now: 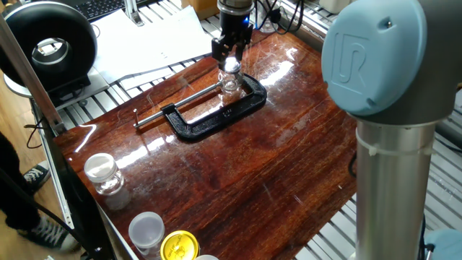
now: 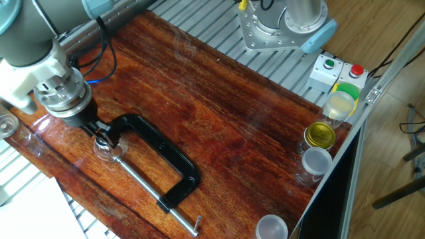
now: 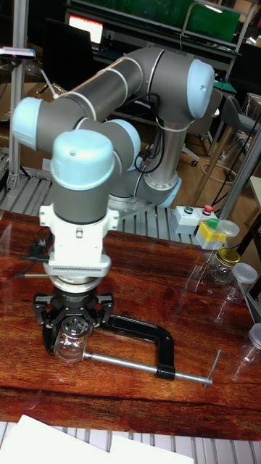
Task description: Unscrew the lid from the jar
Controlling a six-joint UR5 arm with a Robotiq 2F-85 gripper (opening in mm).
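Note:
The small clear jar (image 1: 230,85) stands upright inside the mouth of a black C-clamp (image 1: 216,115) on the wooden table, pinned against the clamp's screw. Its glassy lid (image 1: 231,66) sits on top. My gripper (image 1: 231,61) comes straight down over it, with its dark fingers shut on the lid from both sides. In the tall fixed view the jar's lid and neck show between the fingers, and the jar's round body (image 3: 71,345) shows below the fingers. In the other fixed view the jar (image 2: 110,151) is mostly hidden under the gripper (image 2: 103,137).
A larger clear jar with a bulbous top (image 1: 105,177), a white-lidded clear jar and a yellow lid (image 1: 179,245) stand at one table corner. Several jars (image 2: 317,137) line the same edge. The clamp's screw rod (image 3: 152,366) sticks out sideways. Papers (image 1: 151,40) lie beyond the table.

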